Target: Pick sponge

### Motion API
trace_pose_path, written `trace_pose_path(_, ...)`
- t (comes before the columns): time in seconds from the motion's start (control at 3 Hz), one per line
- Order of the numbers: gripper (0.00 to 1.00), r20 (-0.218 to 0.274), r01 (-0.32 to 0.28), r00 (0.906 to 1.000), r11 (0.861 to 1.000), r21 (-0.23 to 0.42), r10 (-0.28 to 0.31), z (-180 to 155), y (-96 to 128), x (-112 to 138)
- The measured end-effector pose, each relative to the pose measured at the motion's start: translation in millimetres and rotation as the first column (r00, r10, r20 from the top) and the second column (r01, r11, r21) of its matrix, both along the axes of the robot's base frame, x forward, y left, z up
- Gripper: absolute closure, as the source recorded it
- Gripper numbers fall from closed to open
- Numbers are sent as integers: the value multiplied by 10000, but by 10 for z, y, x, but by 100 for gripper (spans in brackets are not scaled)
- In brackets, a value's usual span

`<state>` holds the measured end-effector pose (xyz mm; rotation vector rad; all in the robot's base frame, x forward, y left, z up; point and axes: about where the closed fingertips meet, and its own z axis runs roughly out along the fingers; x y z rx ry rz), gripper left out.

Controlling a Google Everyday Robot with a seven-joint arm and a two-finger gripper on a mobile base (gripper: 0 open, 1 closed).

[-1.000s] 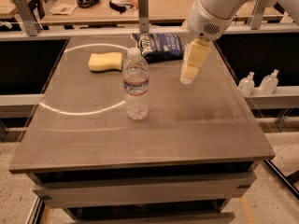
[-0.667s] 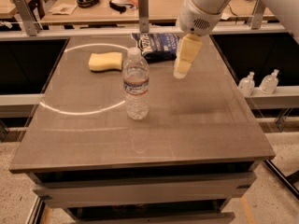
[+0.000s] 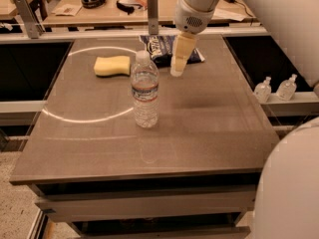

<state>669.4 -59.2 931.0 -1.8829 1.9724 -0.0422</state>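
Our gripper [image 3: 176, 71] hung over the far part of the tabletop [image 3: 214, 128], just in front of the dark blue snack bag [image 3: 157, 46]. We could not tell whether it was open or closed. The sponge [image 3: 112, 65] lay flat on the tabletop at the far left of the view, well apart from the gripper. An upright water bottle [image 3: 145, 91] stood nearer the camera, roughly between the two.

We judged the step in hand to be the approach. To do it well, we would carry the gripper across behind the bottle and keep it clear of the cap. We would centre it over the sponge and have it open across the pinched narrow sides. Then we would descend almost to the tabletop before closing. Soft foam should forgive a firm squeeze, but a knocked bottle could topple and roll.
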Motion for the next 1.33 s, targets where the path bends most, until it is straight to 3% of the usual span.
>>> trace_pose_path(0.67,0,-87,-997,9949,9924,720,1006,-125,398,176)
trace_pose_path(1.0,0,-370,-1384,9892,9870,815,1418,-208,617,197)
trace_pose_path(1.33,0,-963,-1341,9855,9891,613,1396,-295,836,207)
